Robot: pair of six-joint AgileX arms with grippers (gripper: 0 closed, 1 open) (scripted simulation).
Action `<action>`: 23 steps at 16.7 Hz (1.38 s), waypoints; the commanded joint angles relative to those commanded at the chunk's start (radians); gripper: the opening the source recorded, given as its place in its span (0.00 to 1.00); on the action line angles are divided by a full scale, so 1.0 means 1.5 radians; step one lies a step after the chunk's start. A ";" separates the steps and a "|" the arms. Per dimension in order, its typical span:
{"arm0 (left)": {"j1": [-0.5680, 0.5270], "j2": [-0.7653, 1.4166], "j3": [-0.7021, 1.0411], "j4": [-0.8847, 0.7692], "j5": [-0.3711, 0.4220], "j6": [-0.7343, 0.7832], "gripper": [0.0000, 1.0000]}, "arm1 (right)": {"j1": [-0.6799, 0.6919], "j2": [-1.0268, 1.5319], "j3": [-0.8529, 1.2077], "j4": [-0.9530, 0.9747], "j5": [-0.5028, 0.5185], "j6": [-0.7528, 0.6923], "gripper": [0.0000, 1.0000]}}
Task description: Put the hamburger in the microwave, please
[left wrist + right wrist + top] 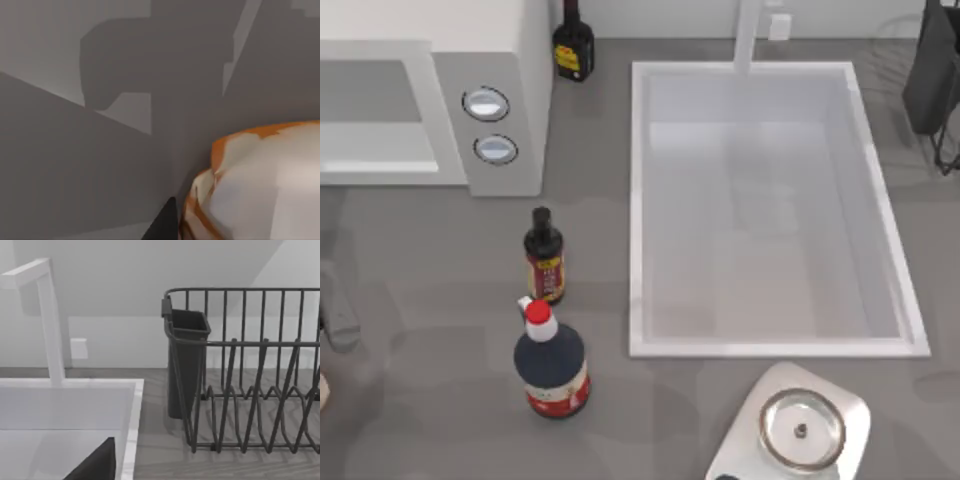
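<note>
The hamburger (265, 185), a pale bun with an orange rim, looms close in the left wrist view over the grey counter. A dark part of my left gripper (162, 227) shows right beside it, and I cannot tell whether they touch. My left arm (335, 315) is at the table's left edge, in front of the microwave. The microwave (505, 60) is a white box at the back left, with two round dials (490, 125) and a pale cavity (370, 120). A dark part of my right gripper (95, 465) shows well in front of the sink's back right corner.
Two dark bottles (544, 255) (551, 362) stand mid-table in front of the microwave, a third (573, 45) beside it. A white sink (640, 200) with a faucet (748, 35) takes up the right half. A black dish rack (250, 380) stands at the back right, a scale (800, 430) at the front right.
</note>
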 joint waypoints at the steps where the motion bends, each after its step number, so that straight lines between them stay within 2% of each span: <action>1: 0.000 -0.005 0.012 -0.016 0.000 0.001 0.00 | 0.000 0.000 0.000 0.000 0.000 0.000 1.00; 8: -0.002 -0.086 0.140 -0.242 0.000 -0.001 0.00 | 0.000 0.000 0.000 0.000 0.000 0.000 1.00; 11: -0.003 -0.109 0.168 -0.279 0.000 -0.006 0.00 | 0.000 0.000 0.000 0.000 0.000 0.000 1.00; 17: -0.001 -0.100 0.166 -0.258 0.002 -0.015 0.00 | 0.000 0.000 0.000 0.000 0.000 0.000 1.00; 20: 0.001 -0.072 0.164 -0.184 0.011 -0.056 0.00 | 0.000 0.000 0.000 0.000 0.000 0.000 1.00; 23: 0.003 -0.027 0.158 -0.055 0.027 -0.122 0.00 | 0.000 0.000 0.000 0.000 0.000 0.000 1.00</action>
